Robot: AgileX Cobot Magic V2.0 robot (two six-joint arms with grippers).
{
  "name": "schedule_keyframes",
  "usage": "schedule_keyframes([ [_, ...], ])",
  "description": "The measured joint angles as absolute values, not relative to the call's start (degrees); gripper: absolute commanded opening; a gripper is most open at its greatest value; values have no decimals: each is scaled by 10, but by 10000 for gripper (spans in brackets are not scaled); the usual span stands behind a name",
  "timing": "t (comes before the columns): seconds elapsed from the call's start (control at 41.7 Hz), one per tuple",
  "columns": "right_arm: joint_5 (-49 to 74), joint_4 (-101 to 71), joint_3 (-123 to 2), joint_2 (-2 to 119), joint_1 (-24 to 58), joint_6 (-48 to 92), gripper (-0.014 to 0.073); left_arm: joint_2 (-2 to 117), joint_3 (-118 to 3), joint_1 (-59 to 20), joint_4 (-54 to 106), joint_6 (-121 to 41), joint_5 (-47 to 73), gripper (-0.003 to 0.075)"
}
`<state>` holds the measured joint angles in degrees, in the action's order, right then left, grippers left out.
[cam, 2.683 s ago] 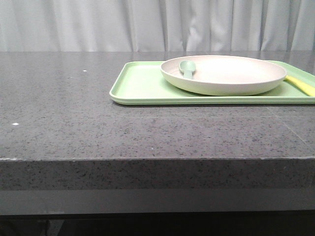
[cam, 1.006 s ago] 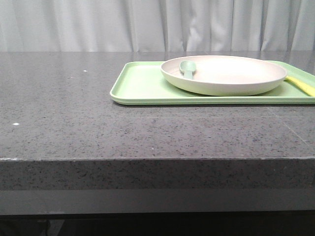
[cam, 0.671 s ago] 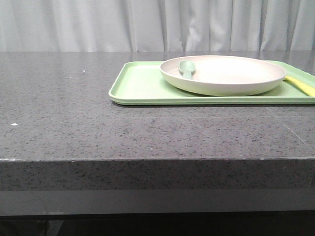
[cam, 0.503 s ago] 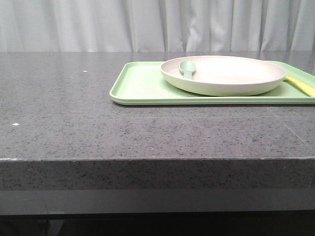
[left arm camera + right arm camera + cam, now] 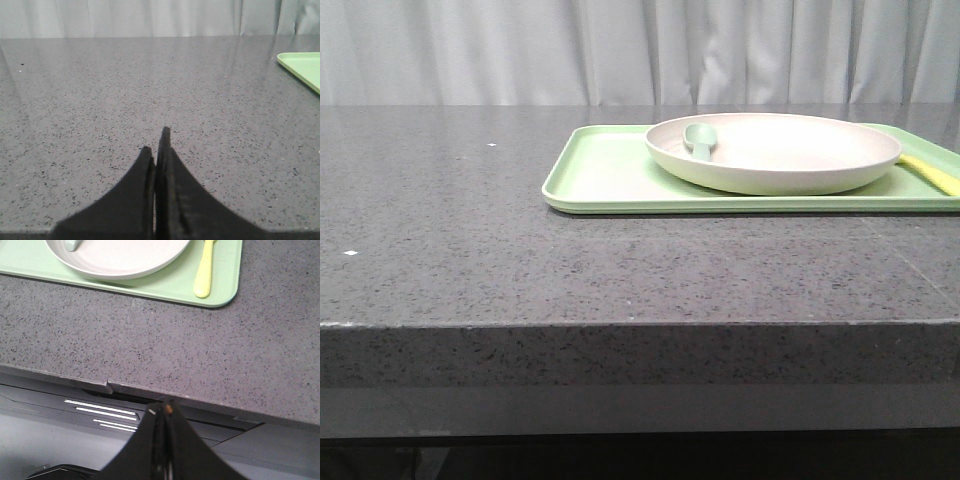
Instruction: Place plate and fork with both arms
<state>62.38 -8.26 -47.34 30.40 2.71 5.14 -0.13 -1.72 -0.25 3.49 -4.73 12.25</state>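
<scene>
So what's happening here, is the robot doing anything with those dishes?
Nothing is being handled yet. The cream plate sits on the light-green tray, with a grey-green spoon resting in it and the pale-yellow fork lying on the tray beside it. The left gripper is shut and empty over bare countertop. The right gripper is also shut and empty, near the counter's front edge.

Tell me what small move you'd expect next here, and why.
Probably the right gripper opens and starts forward toward the fork. Both grippers are shut and empty, the right one back over the table edge, while the plate and fork lie on the tray. The left gripper hovers over bare table.
</scene>
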Motion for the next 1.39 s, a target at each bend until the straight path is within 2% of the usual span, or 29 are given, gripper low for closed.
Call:
schedule_keyframes([
  [0.311,625,-83,-473,303,27,51,-68,-3,4,-3,44,-47,75,-18],
  [1.39,623,-78,-469,295,28,51,-68,-3,4,-3,48,-47,69,-18],
])
